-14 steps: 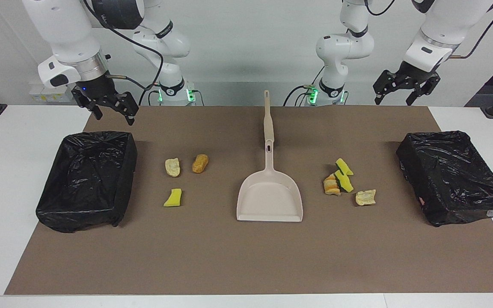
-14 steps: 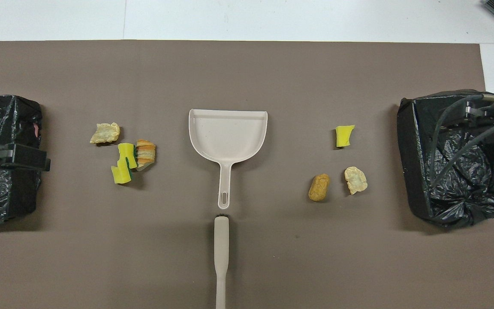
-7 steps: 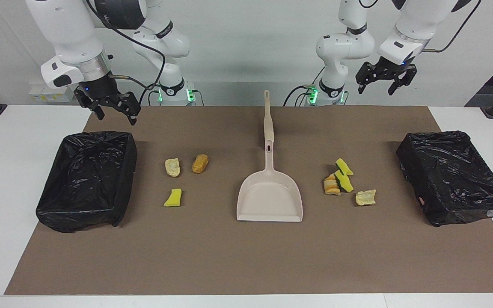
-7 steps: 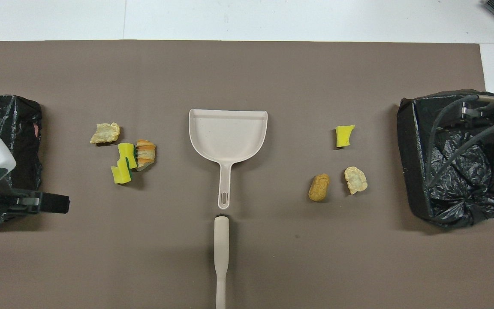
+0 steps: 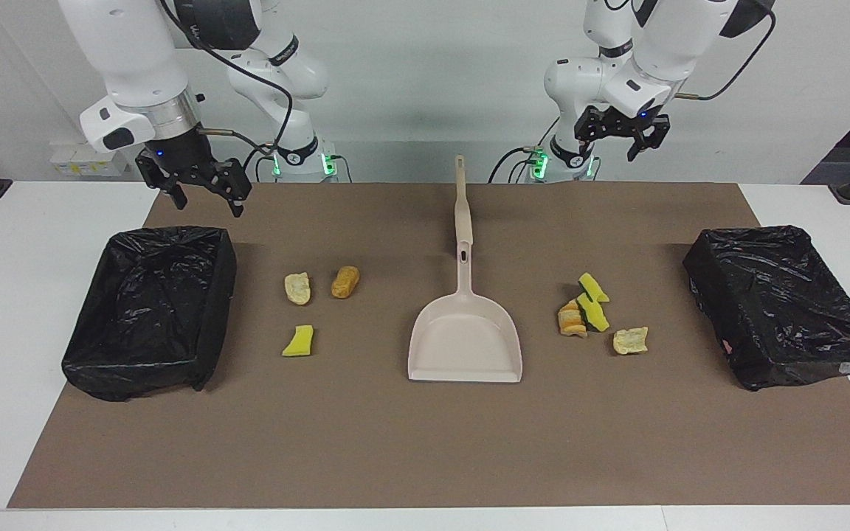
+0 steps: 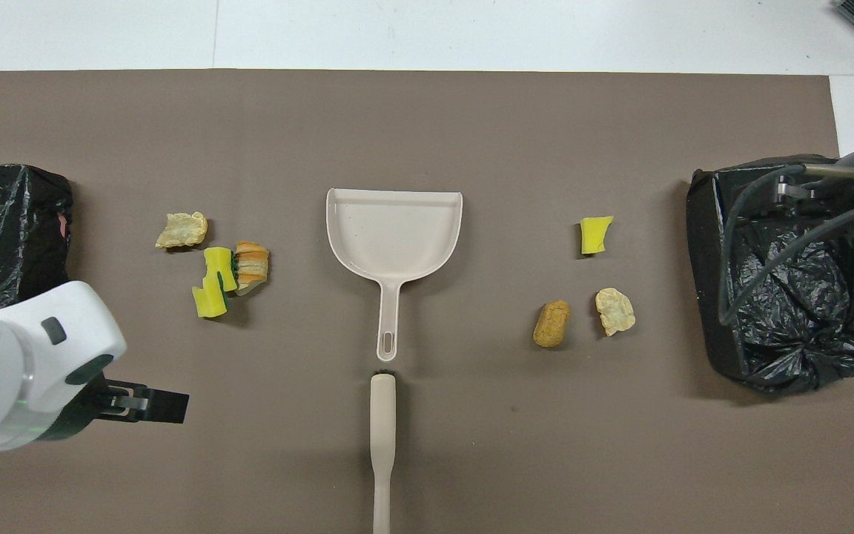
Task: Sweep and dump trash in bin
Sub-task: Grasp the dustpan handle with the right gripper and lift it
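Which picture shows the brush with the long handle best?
The facing view: the whole brush shows there, lying end to end with the dustpan handle, nearer to the robots. The overhead view cuts it off at the picture's bottom edge, so only part of the brush shows.

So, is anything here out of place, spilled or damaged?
Only the trash itself: mixed scraps lie loose on the brown mat, three toward the right arm's end and four toward the left arm's, either side of the dustpan. Both black-lined bins sit flat; nothing looks broken.
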